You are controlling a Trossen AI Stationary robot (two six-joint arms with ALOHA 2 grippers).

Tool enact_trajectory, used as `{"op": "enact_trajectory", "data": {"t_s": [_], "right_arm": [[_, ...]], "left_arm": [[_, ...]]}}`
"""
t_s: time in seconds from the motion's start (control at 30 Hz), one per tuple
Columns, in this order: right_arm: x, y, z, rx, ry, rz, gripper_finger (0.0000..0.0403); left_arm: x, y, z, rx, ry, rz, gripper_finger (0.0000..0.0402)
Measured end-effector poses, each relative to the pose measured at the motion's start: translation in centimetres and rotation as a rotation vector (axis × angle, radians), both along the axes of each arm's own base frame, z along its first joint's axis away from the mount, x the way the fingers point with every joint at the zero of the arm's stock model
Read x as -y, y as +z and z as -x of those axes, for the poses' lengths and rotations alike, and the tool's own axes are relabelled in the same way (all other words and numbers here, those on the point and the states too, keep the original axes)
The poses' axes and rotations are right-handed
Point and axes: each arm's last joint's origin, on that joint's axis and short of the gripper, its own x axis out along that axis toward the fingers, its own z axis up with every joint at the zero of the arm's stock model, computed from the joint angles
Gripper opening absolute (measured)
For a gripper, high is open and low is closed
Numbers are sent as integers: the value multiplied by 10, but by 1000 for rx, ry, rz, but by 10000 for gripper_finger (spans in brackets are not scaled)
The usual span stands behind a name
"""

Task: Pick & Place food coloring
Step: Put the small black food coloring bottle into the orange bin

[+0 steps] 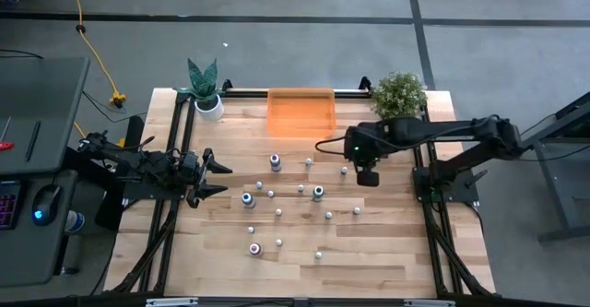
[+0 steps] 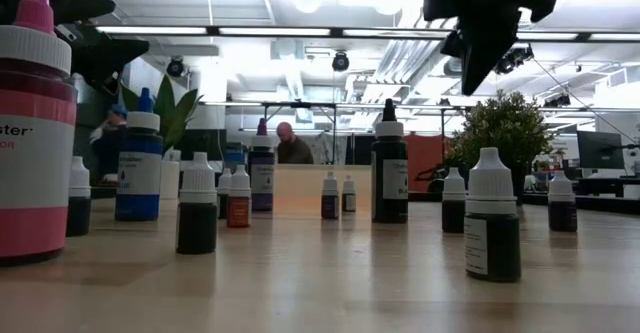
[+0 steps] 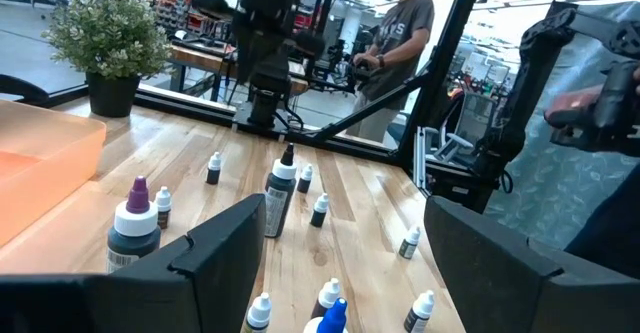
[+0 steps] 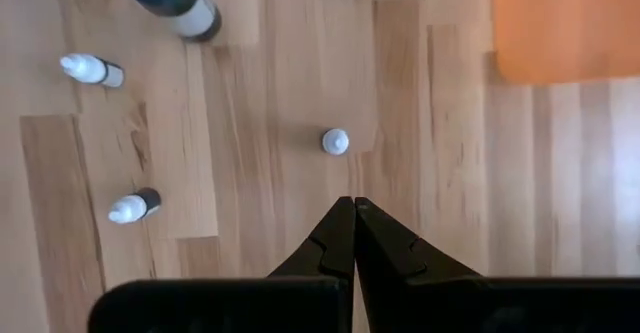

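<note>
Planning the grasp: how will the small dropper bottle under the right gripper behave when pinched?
Small dropper bottle stands upright and narrow, so a nudge would probably tip it, then it could roll. Likely light. Right gripper is shut above it.

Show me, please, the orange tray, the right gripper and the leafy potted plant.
orange tray (image 1: 300, 111), high view, its floor.
right gripper (image 4: 354, 205), right wrist view, shut fingertips.
leafy potted plant (image 1: 398, 93), high view, foliage.

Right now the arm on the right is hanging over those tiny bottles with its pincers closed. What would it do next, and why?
Probably open its fingers first. The right gripper is shut and holds nothing, poised above a small white-capped bottle standing upright on the table. Shut fingers cannot straddle the cap, so opening comes before lowering. The orange tray lies close by, a likely drop-off.
</note>
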Motion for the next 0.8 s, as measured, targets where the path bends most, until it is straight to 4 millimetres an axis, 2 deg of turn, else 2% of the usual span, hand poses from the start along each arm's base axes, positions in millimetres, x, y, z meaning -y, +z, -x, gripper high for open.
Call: {"op": "enact_trajectory", "data": {"t_s": [0.17, 0.33, 0.53, 0.8], "right_arm": [[7, -12, -6, -59, -98, -28, 1], [17, -16, -8, -14, -233, -75, 1], [28, -41, -1, -29, -462, -233, 1], [29, -56, -2, 24, -547, -270, 1]], "left_arm": [[0, 0, 0, 0, 0, 0, 271], [0, 0, 0, 0, 0, 0, 271], [0, 0, 0, 0, 0, 0, 271], [0, 0, 0, 0, 0, 0, 271]]}}
